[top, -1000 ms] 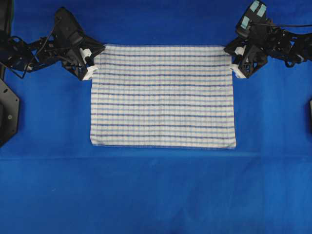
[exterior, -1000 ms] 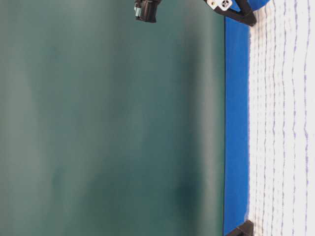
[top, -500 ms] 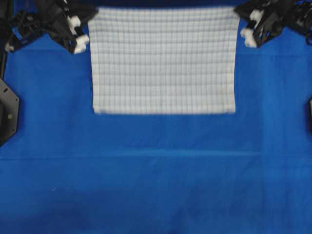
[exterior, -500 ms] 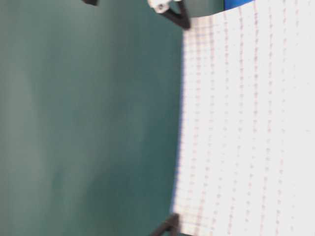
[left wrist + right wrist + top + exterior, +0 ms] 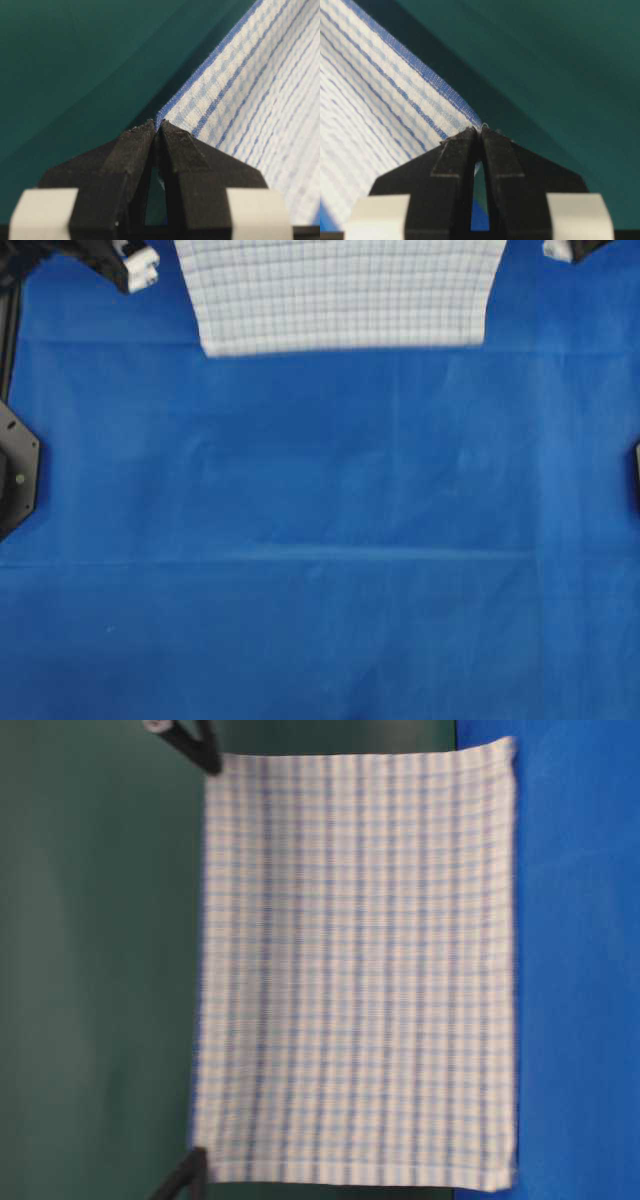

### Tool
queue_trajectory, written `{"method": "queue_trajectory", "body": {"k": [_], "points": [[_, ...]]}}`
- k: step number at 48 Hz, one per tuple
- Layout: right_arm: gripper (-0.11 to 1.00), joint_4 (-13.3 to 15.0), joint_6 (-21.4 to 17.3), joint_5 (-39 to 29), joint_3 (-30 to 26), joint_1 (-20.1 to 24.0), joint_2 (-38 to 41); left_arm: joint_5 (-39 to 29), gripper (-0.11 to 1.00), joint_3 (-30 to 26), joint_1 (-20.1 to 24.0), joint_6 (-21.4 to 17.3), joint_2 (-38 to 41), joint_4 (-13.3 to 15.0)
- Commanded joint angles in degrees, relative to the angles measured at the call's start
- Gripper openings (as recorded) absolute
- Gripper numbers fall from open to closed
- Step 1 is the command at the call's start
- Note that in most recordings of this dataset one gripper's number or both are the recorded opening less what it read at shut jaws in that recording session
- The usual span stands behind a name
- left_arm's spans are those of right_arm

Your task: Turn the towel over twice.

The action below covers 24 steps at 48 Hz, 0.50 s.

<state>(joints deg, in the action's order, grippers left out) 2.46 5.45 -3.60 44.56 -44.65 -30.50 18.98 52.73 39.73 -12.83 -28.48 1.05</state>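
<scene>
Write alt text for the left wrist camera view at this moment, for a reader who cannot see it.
The left gripper, its black fingers pressed shut, pinches the corner of the towel, a white woven cloth with thin blue stripes and a blue edge that stretches away to the upper right. A plain dark green backdrop lies behind.

Towel (image 5: 340,295) top cut off overhead

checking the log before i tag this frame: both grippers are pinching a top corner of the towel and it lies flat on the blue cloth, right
Not quite. Both grippers do pinch a top corner: left gripper, right gripper, each shut on the towel. But the towel is not lying flat. The table-level view shows it lifted and hanging like a curtain, its lower edge near the blue cloth.
</scene>
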Motion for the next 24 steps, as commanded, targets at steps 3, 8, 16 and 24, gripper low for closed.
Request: {"method": "queue_trajectory", "body": {"k": [3,8,16,24], "points": [[0.05,0.1,0.2,-0.7,-1.9,-0.4,-3.7,-1.6,0.03,-1.8,-0.5,-0.1,-3.9,0.1],[0.05,0.1,0.2,-1.0,-1.7,0.0,-5.4,-1.9,0.03,-1.4,-1.0,-0.1,-5.2,0.1],[0.05,0.1,0.1,-2.5,-1.6,0.6,-6.8,-2.5,0.03,-1.3,-1.1,0.0,-5.4,0.1],[0.05,-0.3,-0.7,-5.2,-1.1,1.8,-7.3,-3.1,0.03,-1.1,-1.7,0.1,-5.3,0.1]]}}
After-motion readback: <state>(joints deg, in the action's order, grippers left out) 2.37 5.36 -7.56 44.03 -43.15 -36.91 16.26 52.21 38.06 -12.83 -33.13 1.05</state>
